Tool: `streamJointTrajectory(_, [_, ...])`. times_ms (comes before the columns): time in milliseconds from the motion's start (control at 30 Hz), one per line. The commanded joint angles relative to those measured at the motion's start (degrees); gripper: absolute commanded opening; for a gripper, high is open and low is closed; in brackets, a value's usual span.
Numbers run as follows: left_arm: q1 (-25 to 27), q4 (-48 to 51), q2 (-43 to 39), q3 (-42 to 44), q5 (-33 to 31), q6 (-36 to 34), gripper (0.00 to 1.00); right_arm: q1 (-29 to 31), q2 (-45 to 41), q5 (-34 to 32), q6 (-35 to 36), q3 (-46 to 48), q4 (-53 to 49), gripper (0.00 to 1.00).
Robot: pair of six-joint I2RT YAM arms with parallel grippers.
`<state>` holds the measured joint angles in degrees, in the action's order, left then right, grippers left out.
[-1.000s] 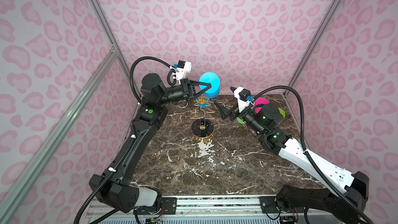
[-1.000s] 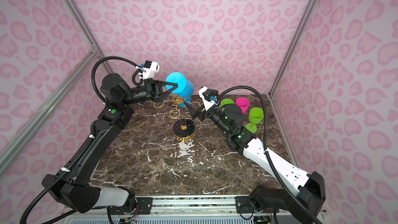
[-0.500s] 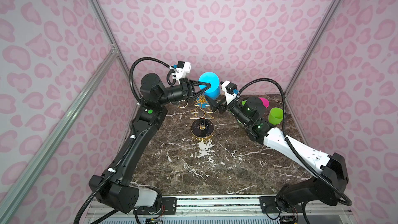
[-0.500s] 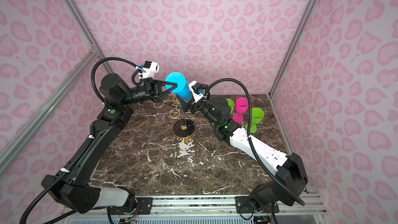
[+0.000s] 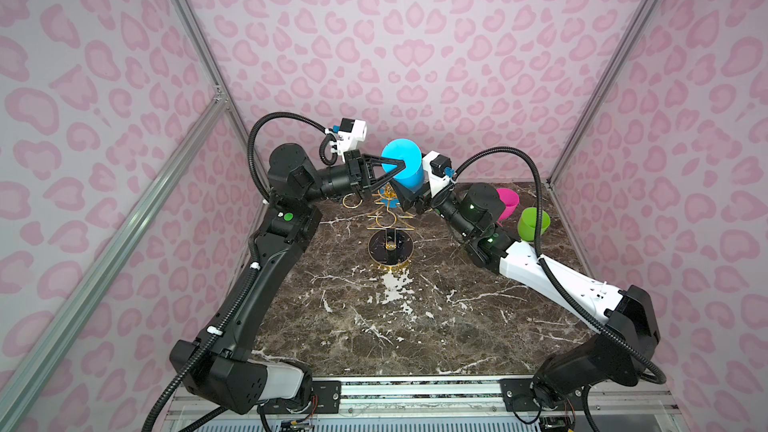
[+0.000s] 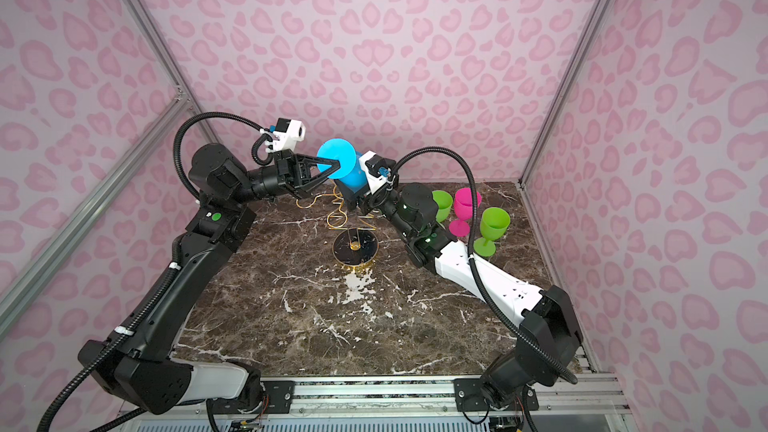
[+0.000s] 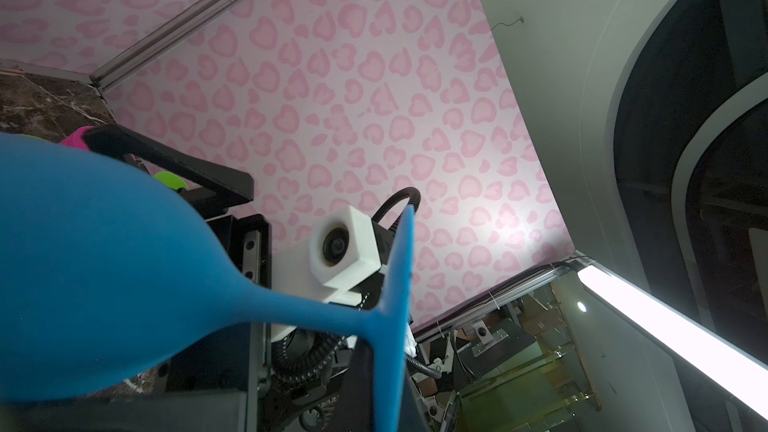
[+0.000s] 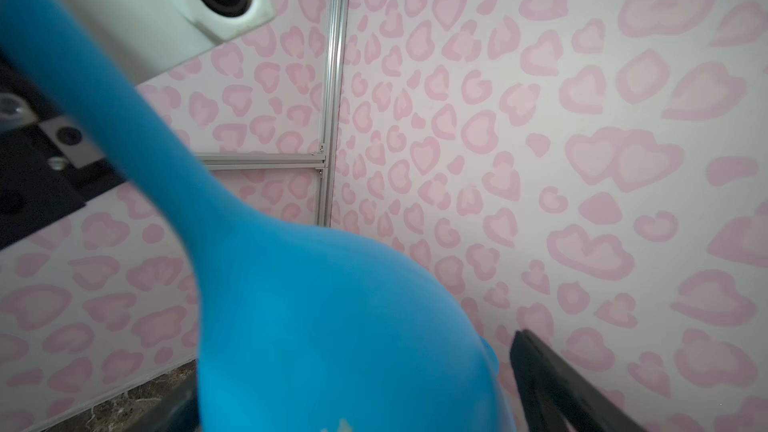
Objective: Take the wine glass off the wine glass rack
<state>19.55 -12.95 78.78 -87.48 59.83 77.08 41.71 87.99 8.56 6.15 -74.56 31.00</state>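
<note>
A blue wine glass point(image 5: 409, 180) point(image 6: 352, 178) hangs tilted, foot up, just over the top loops of the gold wire wine glass rack point(image 5: 386, 218) point(image 6: 341, 218). My left gripper point(image 5: 400, 165) point(image 6: 336, 165) point(image 7: 388, 401) is shut on the edge of the glass's round foot point(image 7: 400, 284). My right gripper point(image 5: 412, 202) point(image 6: 354, 201) point(image 8: 353, 367) is open, its jaws straddling the bowl point(image 8: 332, 326). One black finger point(image 8: 548, 380) stands a little off the bowl's side. The rack's round black base point(image 5: 390, 248) point(image 6: 354, 248) rests on the marble table.
At the back right stand a pink glass point(image 6: 465, 205) point(image 5: 508, 200) and two green ones point(image 6: 492, 224) point(image 6: 441, 202), just behind my right arm's elbow. The pink patterned walls close in the marble table point(image 5: 374, 326) on three sides.
My right arm has swung left from the pink and green glasses to the blue glass, and its open jaws now flank the bowl. The left gripper and the glass have stayed put.
</note>
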Motion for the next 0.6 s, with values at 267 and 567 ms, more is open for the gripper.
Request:
streamJointTrajectory(267, [-0.29, -3.83, -0.27, 0.56, 1.07, 1.72, 0.04, 0.56, 0.53, -0.71, -0.79, -0.36, 1.84, 0.87])
streamJointTrajectory(567, [-0.65, -4.01, -0.25, 0.65, 0.66, 2.24, 0.09, 0.56, -1.04, -2.23, -2.52, 0.05, -0.37, 0.80])
